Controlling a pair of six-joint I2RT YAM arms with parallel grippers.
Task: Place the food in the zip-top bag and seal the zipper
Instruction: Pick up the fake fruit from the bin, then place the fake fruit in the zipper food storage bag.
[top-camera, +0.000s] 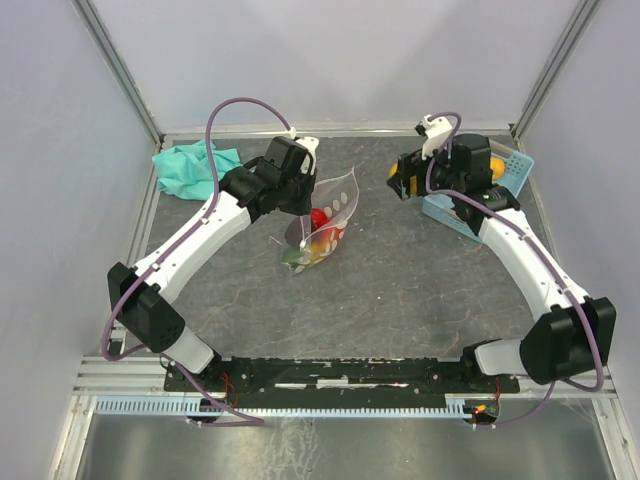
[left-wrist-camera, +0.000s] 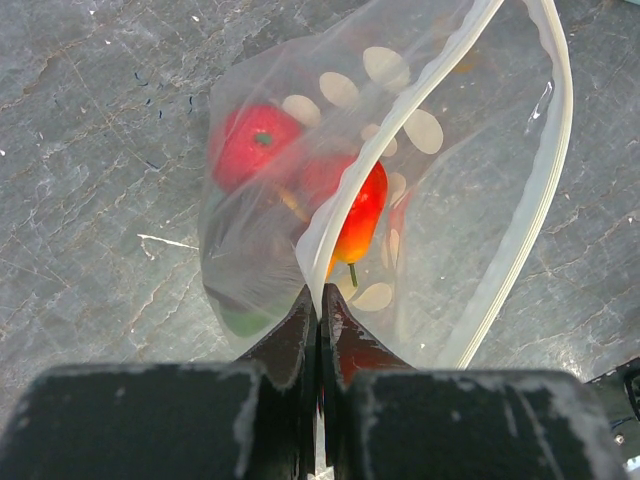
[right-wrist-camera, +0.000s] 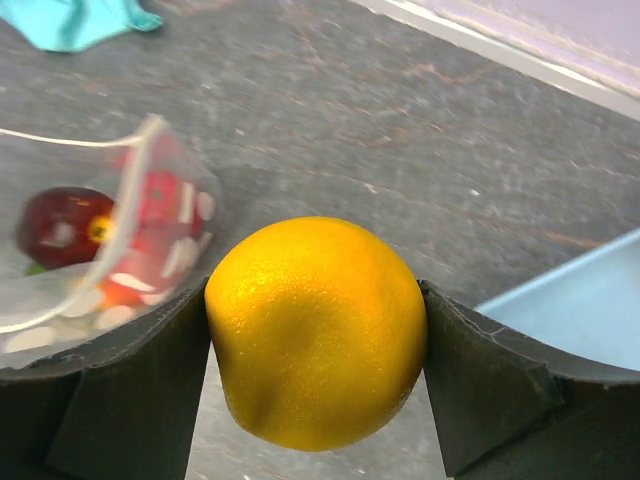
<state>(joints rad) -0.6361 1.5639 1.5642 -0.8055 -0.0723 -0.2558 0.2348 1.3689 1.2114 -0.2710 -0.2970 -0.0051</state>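
Observation:
The clear zip-top bag (top-camera: 330, 205) with white dots stands open at the table's middle. My left gripper (left-wrist-camera: 320, 300) is shut on its mouth edge, pinching the whitish zipper strip (left-wrist-camera: 545, 200) and holding the mouth up. Inside lie a red fruit (left-wrist-camera: 252, 140), a red-orange one (left-wrist-camera: 362, 210) and something green (left-wrist-camera: 240, 320); the right wrist view also shows a dark maroon fruit (right-wrist-camera: 55, 225) in the bag (right-wrist-camera: 60, 300). My right gripper (right-wrist-camera: 315, 335) is shut on a yellow-orange fruit (right-wrist-camera: 315, 330), held off the table to the right of the bag (top-camera: 393, 172).
A teal cloth (top-camera: 190, 165) lies at the back left. A light-blue perforated basket (top-camera: 505, 175) sits at the back right, under the right arm. Metal frame rails border the table on all sides.

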